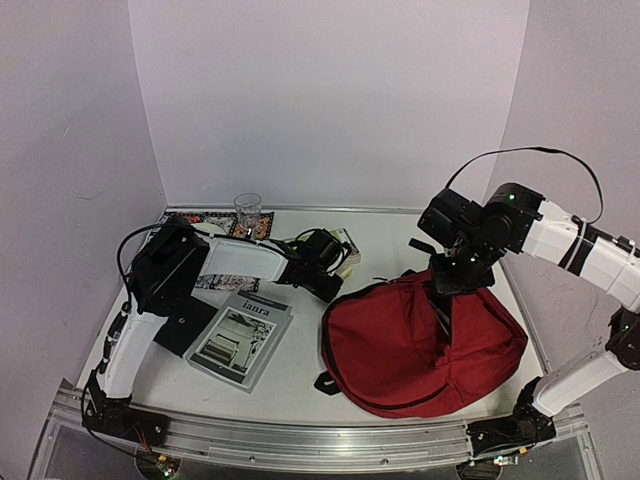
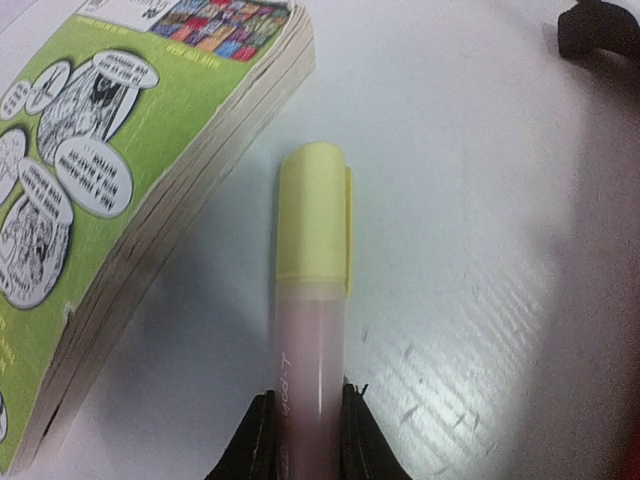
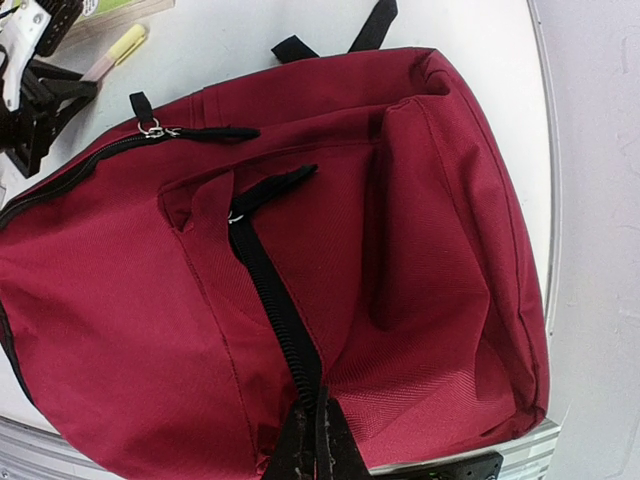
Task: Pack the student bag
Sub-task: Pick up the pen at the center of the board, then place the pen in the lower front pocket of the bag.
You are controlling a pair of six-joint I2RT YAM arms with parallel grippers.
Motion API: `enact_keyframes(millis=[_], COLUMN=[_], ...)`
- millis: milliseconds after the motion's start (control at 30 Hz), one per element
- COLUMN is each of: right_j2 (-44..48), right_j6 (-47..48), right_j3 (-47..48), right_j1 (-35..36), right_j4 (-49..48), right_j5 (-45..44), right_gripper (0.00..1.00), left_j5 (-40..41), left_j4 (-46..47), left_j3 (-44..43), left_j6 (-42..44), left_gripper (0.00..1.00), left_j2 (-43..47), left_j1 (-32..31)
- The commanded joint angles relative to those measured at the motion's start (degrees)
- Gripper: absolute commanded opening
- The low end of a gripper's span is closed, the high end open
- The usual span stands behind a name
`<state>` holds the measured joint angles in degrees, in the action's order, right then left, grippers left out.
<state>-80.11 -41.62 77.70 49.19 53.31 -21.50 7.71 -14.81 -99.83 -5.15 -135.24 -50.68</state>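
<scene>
Top external view: the dark-red bag [image 1: 400, 350] lies slumped on the white table [image 1: 300, 385], with everything else to its left or behind it. The right arm reaches over the bag from above. In the right wrist view the right gripper [image 3: 312, 440] has its jaws pressed together on the bag's front, right at the near end of the black front zip [image 3: 270, 280]. I cannot tell whether they pinch a zip pull or only touch the fabric.

Just off the bag's left end, the left gripper [image 2: 305, 420] is low over the table. Its two fingers [image 2: 258, 440] pinch the clear barrel of a marker [image 2: 312, 300], which has a pale yellow cap and lies flat, pointing away from the gripper. A thick book [image 2: 100, 200] with a green comic cover lies just beside the marker, not touching it.

A grey magazine [image 1: 240, 340] lies flat to the left of the bag. A clear glass [image 1: 247, 213] stands upright well behind it, near the back wall.
</scene>
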Motion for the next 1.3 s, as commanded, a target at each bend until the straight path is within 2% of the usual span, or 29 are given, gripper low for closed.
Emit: enact_keyframes(millis=[0,300,500,700,1033,1267], right_j2=[-1.1,-3.7,-5.5,-8.5,-13.3,-15.2], right_j6=[2.2,8.2,9.7,9.8,9.7,9.7], right_j3=[2.9,6.0,7.1,9.5,12.7,13.8], right_j1=[-0.2,-0.1,-0.1,-0.1,-0.1,-0.1], right_j4=[-0.8,-6.5,-10.4,-13.2,-15.4,-17.0], right_j5=[0.5,5.4,6.8,6.3,6.2,6.3], right_gripper=[0.0,0.0,0.0,0.0,0.0,0.0], left_j5=[1.3,2.2,-1.0,-9.4,-21.0,-28.8], left_j4=[-5.7,-6.0,-6.1,-5.7,-1.1,8.7], left_j3=[4.5,7.3,11.2,14.7,22.3,29.1], left_j6=[-3.7,-11.5,-20.6,-28.0,-34.0,-40.2], left_gripper=[0.01,0.0,0.0,0.0,0.0,0.0], left_j2=[6.4,16.7,25.0,30.6,38.0,40.1], left_j1=[0.0,0.4,1.0,0.9,0.8,-0.1])
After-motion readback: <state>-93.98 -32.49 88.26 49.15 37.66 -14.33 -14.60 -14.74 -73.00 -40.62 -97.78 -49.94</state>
